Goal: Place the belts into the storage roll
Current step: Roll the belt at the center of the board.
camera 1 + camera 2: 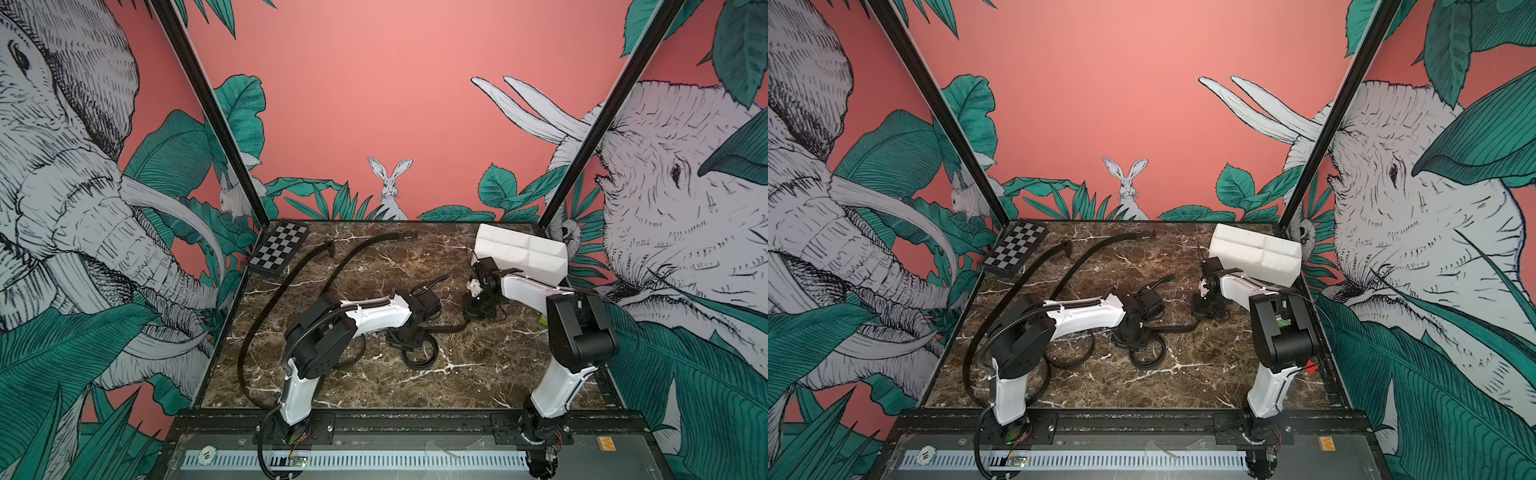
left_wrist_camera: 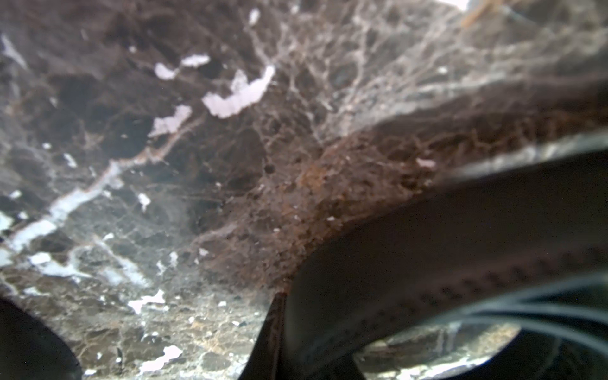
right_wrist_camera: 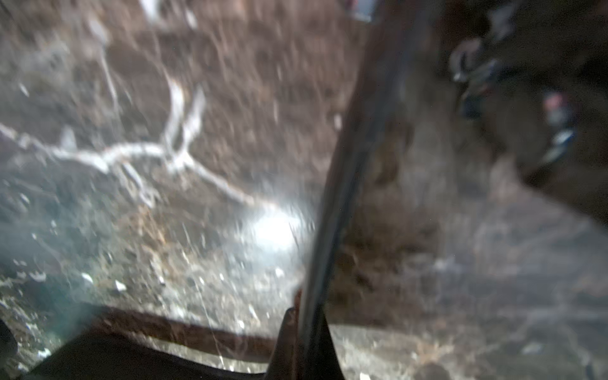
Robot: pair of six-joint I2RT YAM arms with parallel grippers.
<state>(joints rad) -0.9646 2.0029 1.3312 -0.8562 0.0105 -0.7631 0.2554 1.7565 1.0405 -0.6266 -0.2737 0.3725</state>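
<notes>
I have one belt [image 1: 451,328] pinched in both claws at the middle of the tabletop [image 1: 457,386], my left claw [image 1: 409,345] clamped on its coil and my right claw [image 1: 473,309] on its end, while two other belts [image 1: 241,361] trail left and the storage roll [image 1: 519,257] sits far right.

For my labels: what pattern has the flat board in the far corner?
The board has black-and-white checks; clearest in a top view.
</notes>
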